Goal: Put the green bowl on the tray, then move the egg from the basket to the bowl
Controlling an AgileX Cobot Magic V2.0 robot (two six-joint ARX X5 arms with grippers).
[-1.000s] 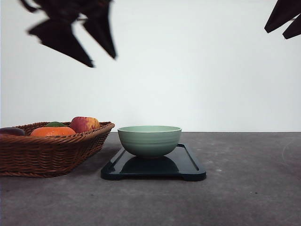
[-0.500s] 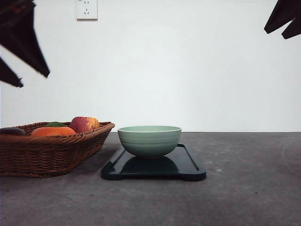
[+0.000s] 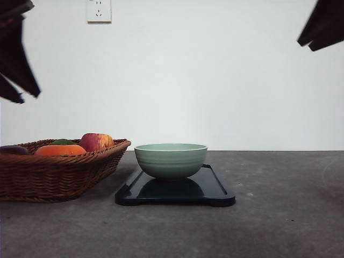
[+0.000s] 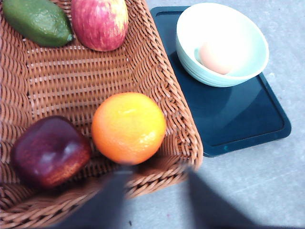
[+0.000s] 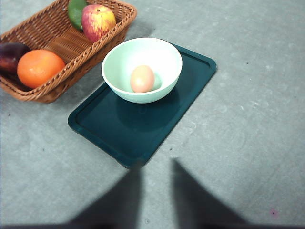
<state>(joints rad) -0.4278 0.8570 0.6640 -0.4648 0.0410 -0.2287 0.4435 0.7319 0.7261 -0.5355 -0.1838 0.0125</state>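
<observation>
Backdrop: plain white wall with a wall socket (image 3: 99,10) up top, grey matte table (image 3: 279,215) underneath.
What changed: left gripper (image 4: 155,179) has slid further left over the last second and come down lower; right gripper (image 5: 156,167) barely shifted, hanging high.
Grippers: both closed, nothing held.
Egg: egg (image 5: 142,78) sits inside the green bowl (image 3: 171,160), so the transfer looks finished to me.
Bowl spot: on the tray (image 3: 215,188), toward the back end.
Textures: bowl is smooth ridged ceramic, tray glossy dark with rounded corners, basket coarse brown wicker.
Leftovers: orange (image 4: 128,127), red apple (image 4: 99,23), dark apple (image 4: 50,151), green avocado (image 4: 37,21).
</observation>
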